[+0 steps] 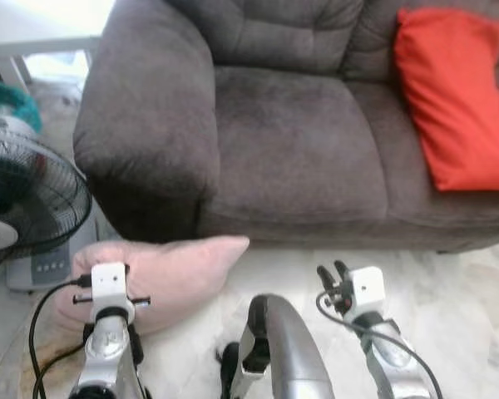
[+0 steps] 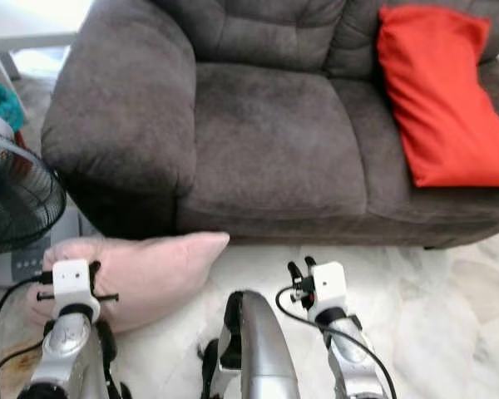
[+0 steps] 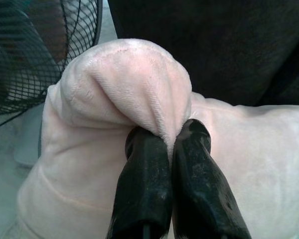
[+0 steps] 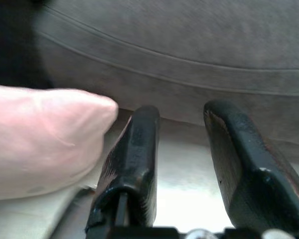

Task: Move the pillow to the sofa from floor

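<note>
Left wrist view: my left gripper (image 3: 172, 144) is clamped on a pinched fold of the pink pillow (image 1: 170, 274), which is held up off the floor (image 1: 449, 291) at the foot of the grey sofa (image 1: 299, 141), below its left armrest. My right gripper (image 4: 182, 164) hangs apart beside the pillow's corner. Grasp looks made; next comes moving it onto the seat, left of the red cushion (image 1: 457, 91).

Two pillows: pink pillow (image 1: 170, 274), red pillow (image 1: 457, 100); one sofa (image 1: 291, 133); one fan (image 1: 25, 208).
</note>
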Tool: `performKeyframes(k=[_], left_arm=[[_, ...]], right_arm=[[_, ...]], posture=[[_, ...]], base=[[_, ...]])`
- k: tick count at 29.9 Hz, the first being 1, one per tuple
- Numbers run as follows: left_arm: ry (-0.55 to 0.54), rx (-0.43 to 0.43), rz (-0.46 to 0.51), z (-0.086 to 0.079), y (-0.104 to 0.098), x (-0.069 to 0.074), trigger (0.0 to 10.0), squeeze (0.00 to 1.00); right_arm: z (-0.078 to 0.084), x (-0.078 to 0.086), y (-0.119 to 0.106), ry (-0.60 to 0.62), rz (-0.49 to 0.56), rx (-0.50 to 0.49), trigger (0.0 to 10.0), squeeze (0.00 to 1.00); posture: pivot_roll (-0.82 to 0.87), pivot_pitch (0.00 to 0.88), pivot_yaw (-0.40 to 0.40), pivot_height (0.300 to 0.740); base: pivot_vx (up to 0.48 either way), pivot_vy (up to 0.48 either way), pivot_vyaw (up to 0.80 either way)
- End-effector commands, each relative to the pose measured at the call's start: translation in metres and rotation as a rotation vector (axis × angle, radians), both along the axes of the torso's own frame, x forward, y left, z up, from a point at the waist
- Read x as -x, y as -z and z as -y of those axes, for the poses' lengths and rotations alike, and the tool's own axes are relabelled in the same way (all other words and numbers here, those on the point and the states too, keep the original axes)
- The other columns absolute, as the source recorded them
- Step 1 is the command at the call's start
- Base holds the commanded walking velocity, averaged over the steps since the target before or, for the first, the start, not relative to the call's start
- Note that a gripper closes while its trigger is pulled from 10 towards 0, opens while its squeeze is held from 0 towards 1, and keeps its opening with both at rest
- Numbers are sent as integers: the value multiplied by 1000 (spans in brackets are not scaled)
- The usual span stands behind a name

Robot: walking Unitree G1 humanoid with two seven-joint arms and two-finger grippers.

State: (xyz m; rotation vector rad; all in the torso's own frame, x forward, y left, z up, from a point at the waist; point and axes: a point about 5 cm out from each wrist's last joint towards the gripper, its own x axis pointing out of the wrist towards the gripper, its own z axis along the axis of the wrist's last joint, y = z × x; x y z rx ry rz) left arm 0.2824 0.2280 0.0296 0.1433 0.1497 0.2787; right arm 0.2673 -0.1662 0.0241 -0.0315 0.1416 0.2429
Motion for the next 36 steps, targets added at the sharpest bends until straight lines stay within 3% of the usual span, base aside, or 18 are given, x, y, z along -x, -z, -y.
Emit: performKeyframes(k=[1, 11, 23, 36], left_arm=[[18, -8, 43, 2, -9, -7, 10000, 0], [74, -36, 76, 5, -23, -19, 10000, 0], [186, -103, 158, 21, -44, -30, 10000, 0], [273, -119, 187, 36, -50, -28, 10000, 0]], right_arm=[[8, -3, -6, 29, 8, 5, 10000, 0], [-1, -14, -22, 59, 31, -18, 10000, 0], [-8, -21, -30, 66, 40, -34, 10000, 0], [-6, -22, -29, 77, 29, -24, 10000, 0]], posture=[[105, 119, -181, 543], [135, 65, -145, 543], [151, 28, -132, 543], [145, 17, -127, 543]], base=[[-289, 0, 0], [-283, 0, 0], [0, 0, 0], [0, 0, 0]])
